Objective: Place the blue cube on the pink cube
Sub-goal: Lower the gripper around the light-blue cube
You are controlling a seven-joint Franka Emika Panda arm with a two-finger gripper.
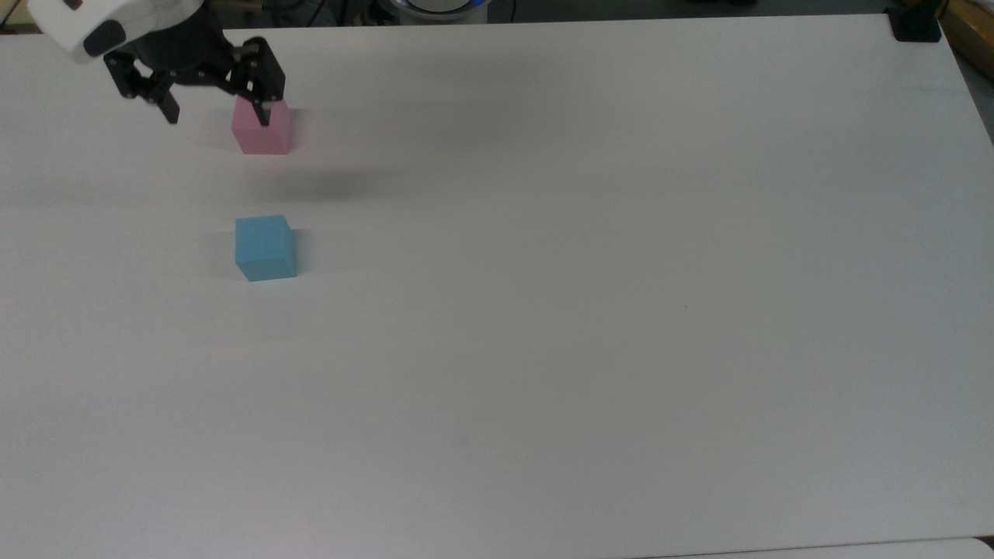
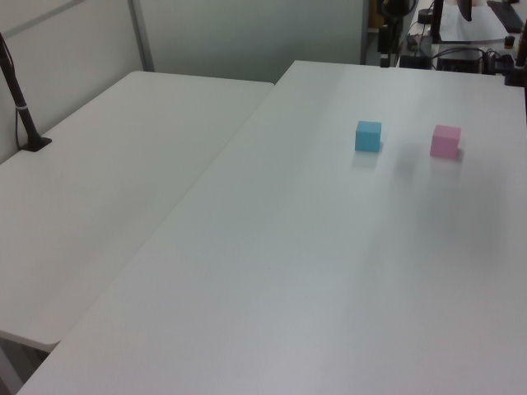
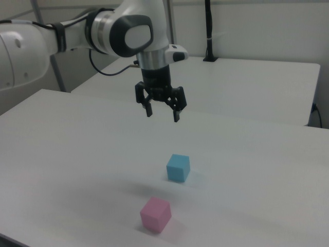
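Blue cube (image 1: pixel 265 248) sky-blue; pink cube (image 1: pixel 268 134) pale pink; pincer (image 3: pixel 163 112) black; table (image 1: pixel 590 310) white.

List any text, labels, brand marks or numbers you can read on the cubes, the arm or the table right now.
None: no readable text in any view.
Blue cube: plain faces, no marking.
Pink cube: plain faces, no marking.
Hand, open above the table: black, no legible label.
White arm: no brand mark readable.

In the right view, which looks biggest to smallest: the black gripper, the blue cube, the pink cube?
1. Black two-finger gripper, open, hanging above the table.
2. Pale pink matte cube and light sky-blue matte cube: near equal; pink looks slightly bigger, likely from camera nearness.
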